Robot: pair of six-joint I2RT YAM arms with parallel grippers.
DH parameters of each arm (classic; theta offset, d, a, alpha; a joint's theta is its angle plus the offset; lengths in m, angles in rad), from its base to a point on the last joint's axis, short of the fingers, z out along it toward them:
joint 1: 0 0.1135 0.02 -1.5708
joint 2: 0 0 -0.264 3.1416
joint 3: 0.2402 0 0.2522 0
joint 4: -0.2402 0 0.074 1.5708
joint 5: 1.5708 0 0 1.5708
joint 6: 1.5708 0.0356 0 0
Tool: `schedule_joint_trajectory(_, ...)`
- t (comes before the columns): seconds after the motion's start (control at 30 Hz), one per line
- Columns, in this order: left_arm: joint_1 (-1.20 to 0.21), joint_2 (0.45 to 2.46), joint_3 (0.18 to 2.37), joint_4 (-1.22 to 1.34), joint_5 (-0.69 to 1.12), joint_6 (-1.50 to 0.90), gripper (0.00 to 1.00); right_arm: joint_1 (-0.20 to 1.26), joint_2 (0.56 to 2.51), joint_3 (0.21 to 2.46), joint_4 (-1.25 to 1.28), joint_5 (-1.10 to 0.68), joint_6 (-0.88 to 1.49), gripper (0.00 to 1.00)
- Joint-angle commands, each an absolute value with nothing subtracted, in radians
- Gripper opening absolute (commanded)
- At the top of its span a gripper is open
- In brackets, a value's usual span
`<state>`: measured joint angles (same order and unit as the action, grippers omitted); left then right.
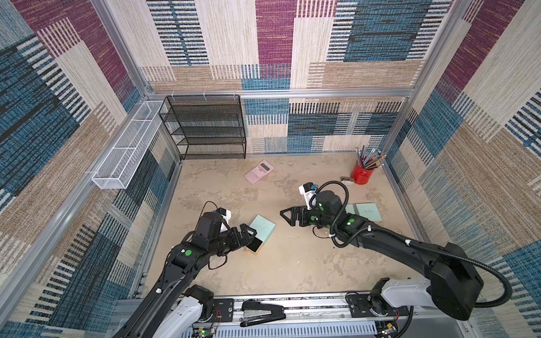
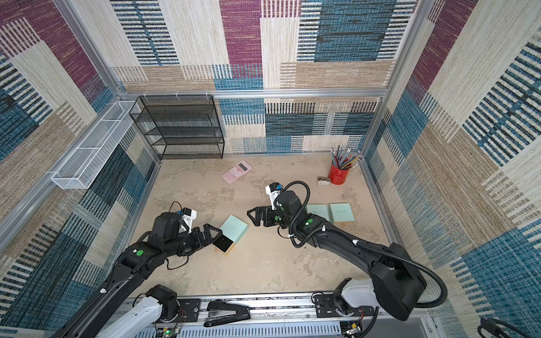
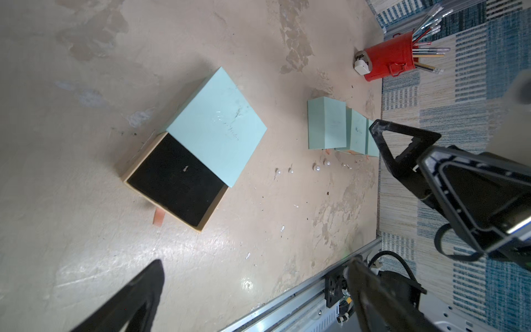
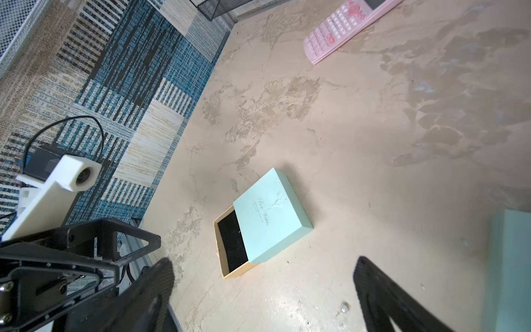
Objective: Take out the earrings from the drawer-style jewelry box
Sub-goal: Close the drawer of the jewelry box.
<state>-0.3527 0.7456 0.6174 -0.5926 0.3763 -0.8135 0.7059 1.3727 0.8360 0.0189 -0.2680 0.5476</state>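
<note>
The jewelry box (image 1: 265, 226) lies on the desk (image 1: 292, 263), drawer (image 1: 253, 244) slid out front-left; to its right, earrings (image 3: 315, 166) lie beside other boxes (image 1: 369, 211)

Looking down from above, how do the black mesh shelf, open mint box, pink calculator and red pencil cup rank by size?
1. black mesh shelf
2. open mint box
3. pink calculator and red pencil cup: about alike in a top view, too close to rank.

Earrings (image 3: 315, 166): tiny pale dots, shapes unreadable. Speck (image 3: 186, 169) on the drawer (image 3: 172, 189) lining is too small to identify. Right arm (image 1: 352, 224) hides part of the closed mint boxes (image 1: 369, 211). In the right wrist view one is blurred and cut off by the edge.
</note>
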Motion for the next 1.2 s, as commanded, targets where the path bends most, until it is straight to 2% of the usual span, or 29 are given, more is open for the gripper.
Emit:
schedule_joint_trajectory(0.0, -0.283, 0.735, 0.54, -0.472, 0.554, -0.919, 0.99, 0.697, 1.435, 0.867, 0.119, -0.36, 0.532, 0.99)
schedule_joint_trajectory(0.13, -0.182, 0.723, 0.376, -0.195, 0.701, -1.079, 0.99, 0.68, 1.54, 0.922, 0.144, -0.442, 0.531, 0.99)
schedule_joint_trajectory(0.27, -0.135, 0.735, 0.273, -0.036, 0.736, -1.157, 0.99, 0.677, 1.632, 0.978, 0.151, -0.477, 0.531, 0.99)
schedule_joint_trajectory(0.73, -0.124, 0.795, 0.216, -0.029, 0.675, -1.1, 0.99, 0.68, 1.836, 1.045, 0.255, -0.604, 0.582, 0.99)
schedule_joint_trajectory(1.17, -0.127, 0.99, 0.195, 0.262, 0.701, -1.156, 0.98, 0.706, 1.92, 1.07, 0.297, -0.651, 0.611, 0.99)
